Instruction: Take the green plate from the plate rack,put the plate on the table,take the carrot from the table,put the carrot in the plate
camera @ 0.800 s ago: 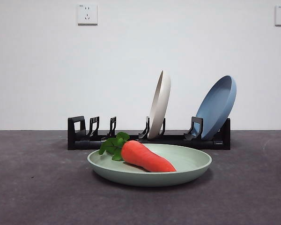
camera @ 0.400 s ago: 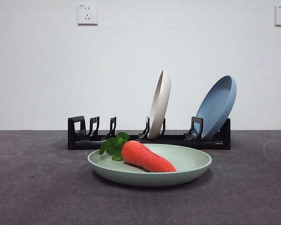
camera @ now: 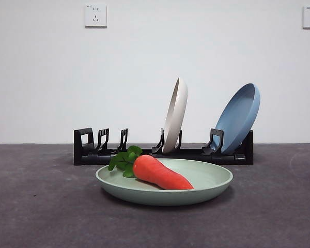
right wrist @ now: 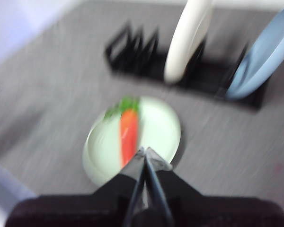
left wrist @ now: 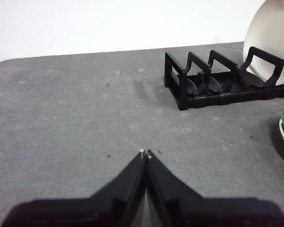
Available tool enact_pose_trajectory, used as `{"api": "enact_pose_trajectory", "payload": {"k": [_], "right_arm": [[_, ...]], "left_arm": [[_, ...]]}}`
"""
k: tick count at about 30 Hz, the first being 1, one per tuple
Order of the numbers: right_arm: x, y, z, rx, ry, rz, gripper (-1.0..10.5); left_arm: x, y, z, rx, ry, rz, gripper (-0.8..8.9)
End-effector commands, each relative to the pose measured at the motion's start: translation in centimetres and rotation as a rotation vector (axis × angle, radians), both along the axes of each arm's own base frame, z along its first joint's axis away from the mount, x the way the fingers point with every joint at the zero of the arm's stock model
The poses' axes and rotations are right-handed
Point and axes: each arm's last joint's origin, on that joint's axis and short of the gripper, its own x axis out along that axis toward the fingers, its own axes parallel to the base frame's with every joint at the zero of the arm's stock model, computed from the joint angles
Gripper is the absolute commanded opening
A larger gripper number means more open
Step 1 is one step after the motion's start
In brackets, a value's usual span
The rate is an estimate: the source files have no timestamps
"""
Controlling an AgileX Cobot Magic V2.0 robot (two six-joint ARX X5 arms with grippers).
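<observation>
Smooth orange-red toy carrot (camera: 160, 173) lying in pale sage-green round plate (camera: 209, 181) on dark grey worktop (camera: 41, 206); left tool (left wrist: 145, 153) and right tool (right wrist: 145, 150) clenched, empty

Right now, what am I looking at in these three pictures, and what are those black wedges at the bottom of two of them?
It is a two-armed robot at a table. One camera looks level across the table; the other two sit on the wrists. The wedges are its grippers: the left gripper and the right gripper, both shut and holding nothing. The right wrist picture is blurred. The carrot lies in the green plate on the table. Behind stands the plate rack, holding a cream-white plate and a blue plate.
</observation>
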Motion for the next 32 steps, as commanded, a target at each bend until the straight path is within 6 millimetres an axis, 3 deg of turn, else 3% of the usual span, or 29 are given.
{"api": "enact_pose_trajectory", "payload": {"k": [1, 10, 18, 26, 32], "right_arm": [[0.4, -1.0, -1.6, 0.008, -0.085, -0.104, 0.0], [0.6, -2.5, -9.5, 0.059, -0.345, -0.298, 0.0], [0.7, -2.9, -15.6, 0.089, -0.351, -0.436, 0.0], [1.0, -2.9, -18.7, 0.107, -0.274, -0.444, 0.0], [1.0, -2.9, -19.2, 0.095, -0.220, -0.446, 0.0]], "left_arm": [[0.1, 0.0, -0.4, -0.011, 0.009, 0.005, -0.03], [0.1, 0.0, -0.4, -0.011, 0.008, 0.005, -0.03], [0.1, 0.0, -0.4, -0.011, 0.008, 0.005, -0.03], [0.1, 0.0, -0.4, -0.011, 0.008, 0.005, -0.03], [0.1, 0.0, -0.4, -0.011, 0.009, 0.004, -0.03]]}}
